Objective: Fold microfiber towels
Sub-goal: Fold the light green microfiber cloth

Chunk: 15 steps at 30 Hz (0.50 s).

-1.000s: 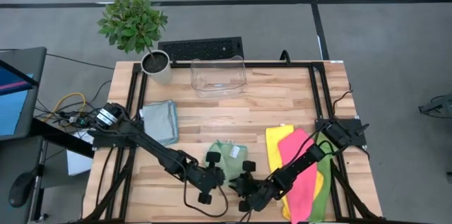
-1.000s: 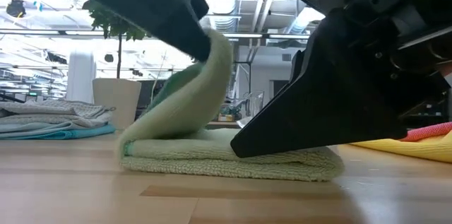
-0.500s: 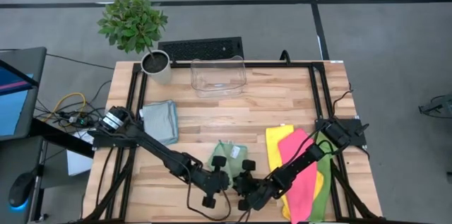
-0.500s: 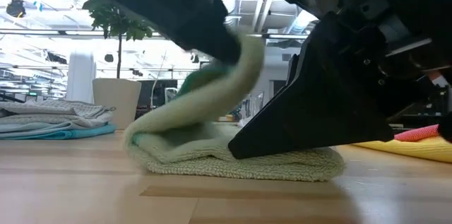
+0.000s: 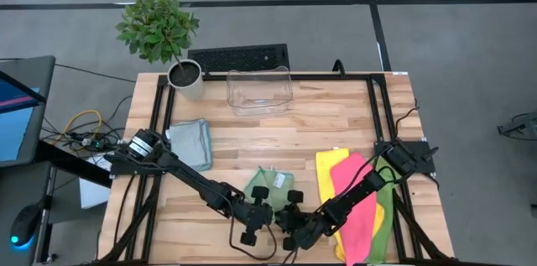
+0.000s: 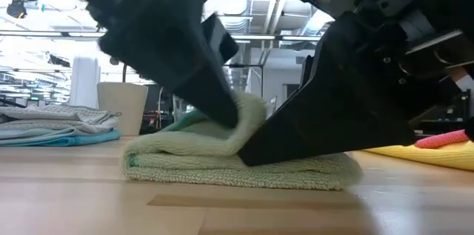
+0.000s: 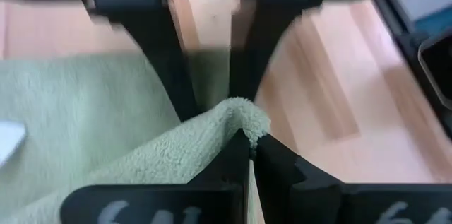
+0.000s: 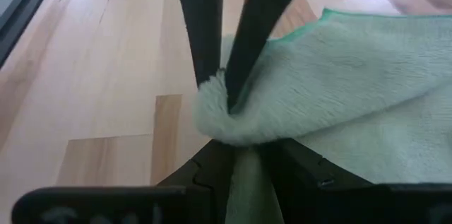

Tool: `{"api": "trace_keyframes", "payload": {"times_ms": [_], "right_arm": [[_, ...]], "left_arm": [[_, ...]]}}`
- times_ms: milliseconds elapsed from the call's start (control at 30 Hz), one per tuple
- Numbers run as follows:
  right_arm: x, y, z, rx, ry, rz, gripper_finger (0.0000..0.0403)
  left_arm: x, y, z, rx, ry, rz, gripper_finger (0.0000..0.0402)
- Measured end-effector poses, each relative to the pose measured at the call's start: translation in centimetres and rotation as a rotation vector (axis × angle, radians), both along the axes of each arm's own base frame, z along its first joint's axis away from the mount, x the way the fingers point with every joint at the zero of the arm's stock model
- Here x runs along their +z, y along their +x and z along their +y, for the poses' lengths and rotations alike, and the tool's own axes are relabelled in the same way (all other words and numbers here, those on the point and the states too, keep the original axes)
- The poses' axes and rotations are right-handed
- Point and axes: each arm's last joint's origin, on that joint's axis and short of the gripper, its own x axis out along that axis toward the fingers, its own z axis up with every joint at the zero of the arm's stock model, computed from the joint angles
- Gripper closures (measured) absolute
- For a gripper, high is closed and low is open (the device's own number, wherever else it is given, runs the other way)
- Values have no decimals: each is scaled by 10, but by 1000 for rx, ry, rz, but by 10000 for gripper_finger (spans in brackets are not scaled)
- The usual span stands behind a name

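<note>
- The pale green towel (image 6: 237, 162) lay folded near the front edge of the wooden table (image 5: 336, 123)
- The left gripper (image 7: 248, 143) was pinched tight on one folded corner of it
- The right gripper (image 8: 236, 155) gripped the same towel, facing the left one
- Yellow, pink and lime towels (image 5: 357, 203) lay to the right
- A folded stack (image 5: 190, 142) sat to the left

left gripper (image 5: 261, 201): low, fingers clamped | right gripper (image 5: 288, 209): low, clamped, facing left gripper
</note>
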Motion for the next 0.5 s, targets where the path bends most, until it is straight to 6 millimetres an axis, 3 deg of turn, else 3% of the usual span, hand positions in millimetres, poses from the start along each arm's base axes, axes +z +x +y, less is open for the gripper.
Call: {"api": "trace_keyframes", "payload": {"times_ms": [500], "right_arm": [[0, 1, -1, 3, 6, 4, 285]], "left_arm": [[-2, 3, 5, 97, 57, -30, 393]]}}
